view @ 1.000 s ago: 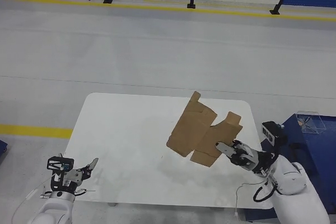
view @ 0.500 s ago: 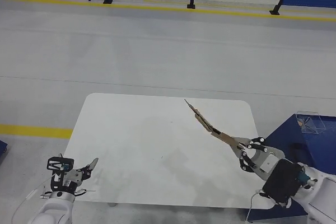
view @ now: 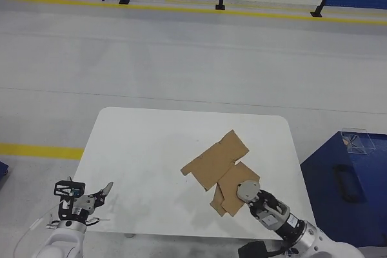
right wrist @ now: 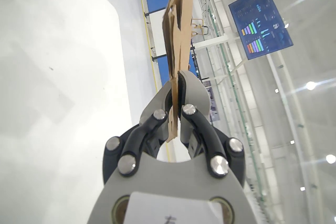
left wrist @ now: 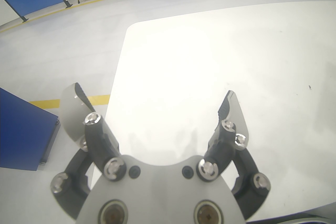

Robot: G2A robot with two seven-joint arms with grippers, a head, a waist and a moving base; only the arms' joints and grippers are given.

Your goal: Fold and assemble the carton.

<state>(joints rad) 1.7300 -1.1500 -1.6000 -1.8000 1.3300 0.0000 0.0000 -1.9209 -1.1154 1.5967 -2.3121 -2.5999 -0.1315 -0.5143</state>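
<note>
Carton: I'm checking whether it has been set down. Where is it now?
In the top view the flattened carton is over the table's right near part, one edge clamped in the right gripper.

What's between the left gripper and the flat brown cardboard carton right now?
Nothing: in the top view, the white table is bare between the left gripper and the flat brown cardboard carton.
</note>
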